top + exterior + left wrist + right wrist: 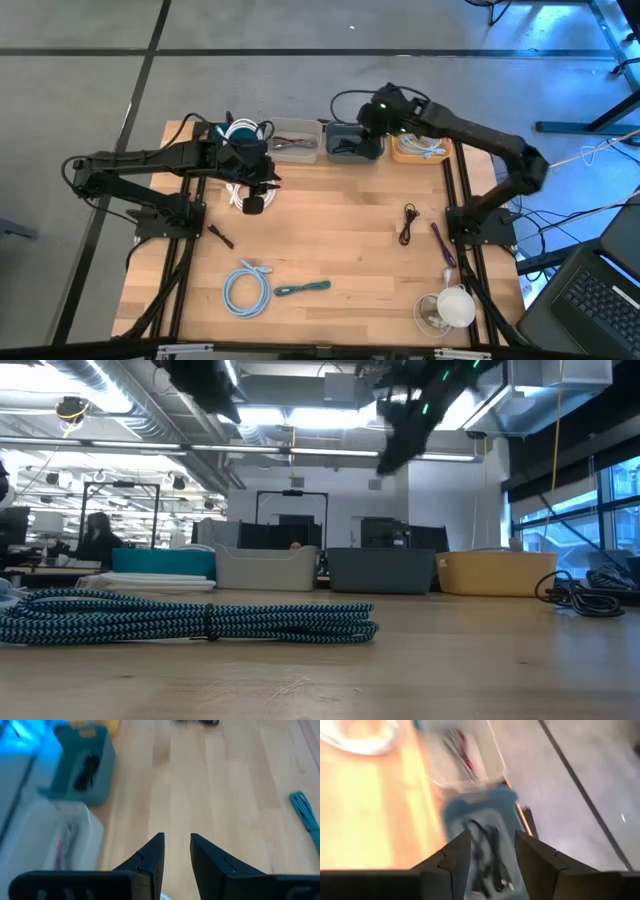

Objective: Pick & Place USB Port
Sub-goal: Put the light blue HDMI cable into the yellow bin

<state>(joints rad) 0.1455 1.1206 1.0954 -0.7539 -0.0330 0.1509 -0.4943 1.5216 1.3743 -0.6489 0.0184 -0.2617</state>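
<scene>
My right gripper [366, 122] hangs open above the grey-blue bin [352, 143] at the table's far edge. In the right wrist view its fingers [490, 842] frame black cables [487, 855] lying inside that bin [470, 810]. My left gripper [260, 188] is open and holds nothing. It hovers over a white cable [238, 196] lying on the table in front of the bins. The left wrist view shows its fingers [176, 847] over bare wood.
A row of bins lines the far edge: one with a white coil [240, 133], a clear one [295, 140], a yellow one [420, 149]. Loose on the table lie a black cable [408, 222], purple cable [440, 243], light-blue coil [247, 288], teal cable [305, 288] and a white bundle [450, 306].
</scene>
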